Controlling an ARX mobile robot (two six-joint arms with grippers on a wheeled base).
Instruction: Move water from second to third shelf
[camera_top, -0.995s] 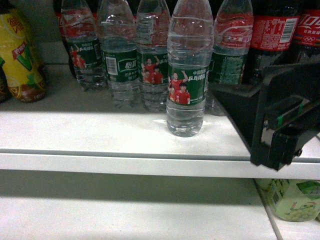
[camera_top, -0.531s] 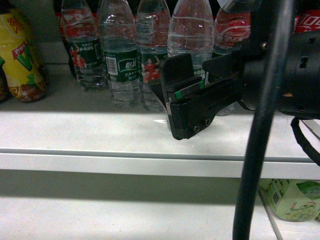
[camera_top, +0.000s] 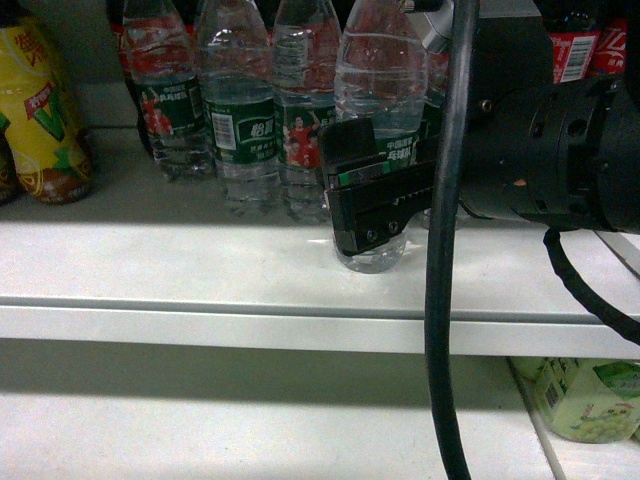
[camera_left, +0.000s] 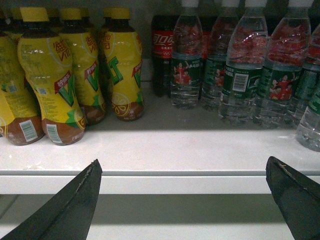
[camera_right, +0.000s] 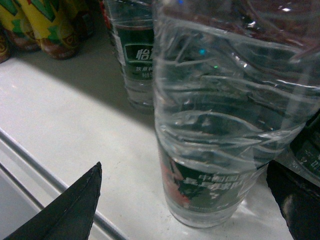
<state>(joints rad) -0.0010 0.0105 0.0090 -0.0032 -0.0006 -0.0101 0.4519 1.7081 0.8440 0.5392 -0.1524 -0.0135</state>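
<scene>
Right end effector: the black right end effector (camera_top: 372, 215) stands with its jaws apart on either side of the front bottle, level with its label and lower body; no firm contact is visible, so I judge it not yet clamped.
Left end effector: the left end effector (camera_left: 182, 200) hangs spread wide and empty, in front of the shelf.
Water: the clear ribbed plastic water bottle with a green wrap label (camera_top: 383, 75) stands upright near the front of the white shelf (camera_top: 200, 270), apart from the row of like bottles (camera_top: 240, 110) behind it.
Handling: judged moderately heavy, as it appears full; the thin ribbed wall looks likely to dent under a hard squeeze, and the smooth plastic may slip.
Grip point: the labelled middle seems best, where the body is straight and the wrap offers friction; keep it upright.
Neighbours: yellow juice bottles (camera_left: 50, 75) stand at the left end, dark cola bottles with red labels (camera_top: 580, 45) behind on the right.
</scene>
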